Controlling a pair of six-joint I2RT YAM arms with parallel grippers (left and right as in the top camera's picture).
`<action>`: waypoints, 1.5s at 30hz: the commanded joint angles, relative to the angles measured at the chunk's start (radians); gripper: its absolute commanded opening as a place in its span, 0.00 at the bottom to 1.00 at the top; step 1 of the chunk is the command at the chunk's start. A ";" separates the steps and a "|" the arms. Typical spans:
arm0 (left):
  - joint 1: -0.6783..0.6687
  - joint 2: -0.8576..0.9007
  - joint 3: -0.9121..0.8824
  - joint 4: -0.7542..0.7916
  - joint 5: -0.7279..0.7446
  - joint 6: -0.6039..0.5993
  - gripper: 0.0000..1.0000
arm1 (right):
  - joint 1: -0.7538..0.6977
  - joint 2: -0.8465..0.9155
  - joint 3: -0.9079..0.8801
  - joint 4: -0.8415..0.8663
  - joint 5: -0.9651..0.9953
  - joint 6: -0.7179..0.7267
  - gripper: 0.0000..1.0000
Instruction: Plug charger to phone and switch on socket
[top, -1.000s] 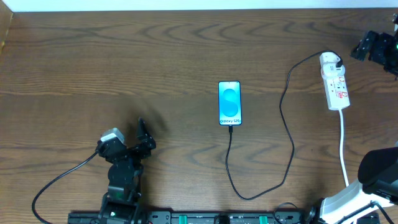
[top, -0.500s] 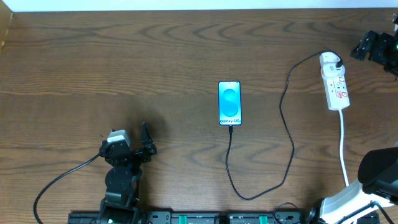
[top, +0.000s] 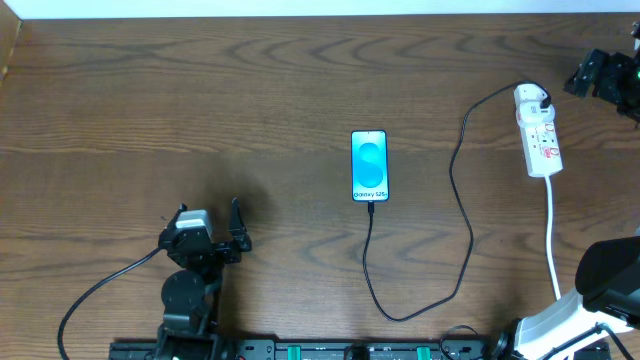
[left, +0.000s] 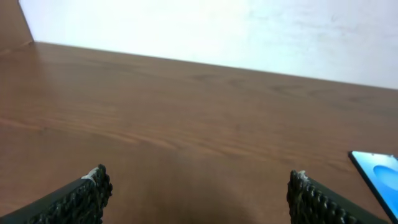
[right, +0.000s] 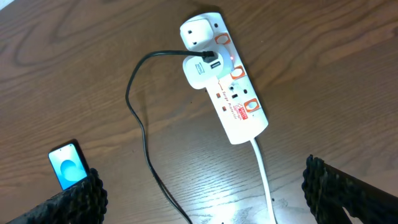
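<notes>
The phone lies flat mid-table with its blue screen lit, and also shows in the right wrist view. The charger's black cable runs from the phone's near end, loops toward the front edge, then rises to the white adapter, which sits in the socket. My left gripper stands open and empty near the front left, far from the phone. My right gripper hovers open and empty above the table just short of the socket.
The socket's thick white cord runs down the right side toward the right arm's base. A black cable trails from the left arm. The table's back edge meets a white wall.
The left arm has drawn back a little toward the front edge and turned its gripper to face straight ahead. The phone, cable, socket and right arm are unchanged.
</notes>
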 joint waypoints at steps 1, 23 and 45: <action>0.033 -0.040 -0.024 -0.040 0.066 0.020 0.92 | 0.005 -0.010 0.017 0.000 0.007 0.009 0.99; 0.050 -0.072 -0.024 -0.040 0.071 0.036 0.92 | 0.004 -0.010 0.017 0.000 0.007 0.009 0.99; 0.049 -0.069 -0.024 -0.039 0.071 0.064 0.92 | 0.005 -0.010 0.017 0.000 0.007 0.009 0.99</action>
